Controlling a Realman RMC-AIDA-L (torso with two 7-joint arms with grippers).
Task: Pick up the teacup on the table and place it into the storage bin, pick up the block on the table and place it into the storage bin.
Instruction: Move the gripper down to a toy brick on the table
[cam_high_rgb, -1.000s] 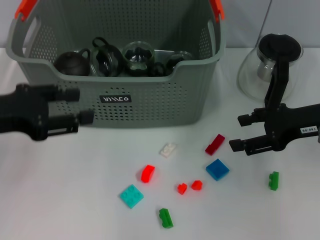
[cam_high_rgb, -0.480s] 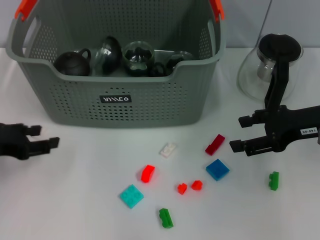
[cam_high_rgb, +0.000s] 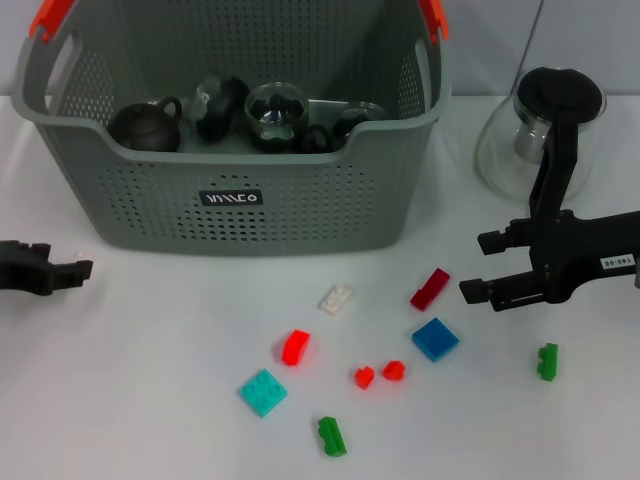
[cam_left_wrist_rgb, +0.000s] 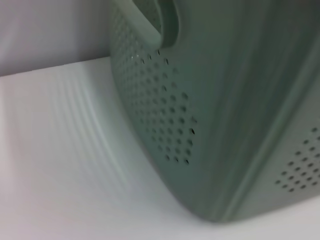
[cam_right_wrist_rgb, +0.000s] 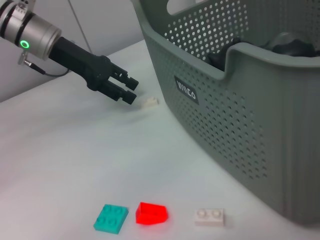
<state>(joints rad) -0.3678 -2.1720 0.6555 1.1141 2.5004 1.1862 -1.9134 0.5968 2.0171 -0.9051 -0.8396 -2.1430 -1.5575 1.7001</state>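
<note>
- Left gripper (cam_high_rgb: 72, 264) hung low over the table (cam_high_rgb: 130, 400), off the storage bin's (cam_high_rgb: 300, 215) front left corner, apart from its wall. Fingers spread a little, nothing between them.
- From the right wrist view the same gripper (cam_right_wrist_rgb: 128, 88) showed both fingers parted and empty, with a small pale piece (cam_right_wrist_rgb: 150, 102) lying on the table just beyond its tips.
- Left wrist view showed only the bin's perforated corner (cam_left_wrist_rgb: 200, 125) close up, standing on the white surface.
- Right gripper (cam_high_rgb: 478, 267) sat off the bin's front right corner, near the glass pitcher (cam_high_rgb: 535, 130). Fingers apart, holding nothing.
- Storage bin stood at the back of the table, black label (cam_high_rgb: 231, 198) on its front wall, orange handle tips (cam_high_rgb: 52, 15) up at the corners.
- Inside the bin: a dark teapot (cam_high_rgb: 145, 125) at the left, then several dark glass teacups (cam_high_rgb: 275, 112) along the front wall.
- No teacup seen on the table outside the bin.
- Blocks lay loose in front of the bin: white block (cam_high_rgb: 336, 299) nearest its wall, dark red block (cam_high_rgb: 430, 288) towards the right gripper, blue block (cam_high_rgb: 435, 339) just below that.
- Farther from the bin: red block (cam_high_rgb: 295, 347), two small red pieces (cam_high_rgb: 379, 373), teal block (cam_high_rgb: 262, 391), green block (cam_high_rgb: 331, 436).
- Another green block (cam_high_rgb: 546, 361) lay below the right gripper.
</note>
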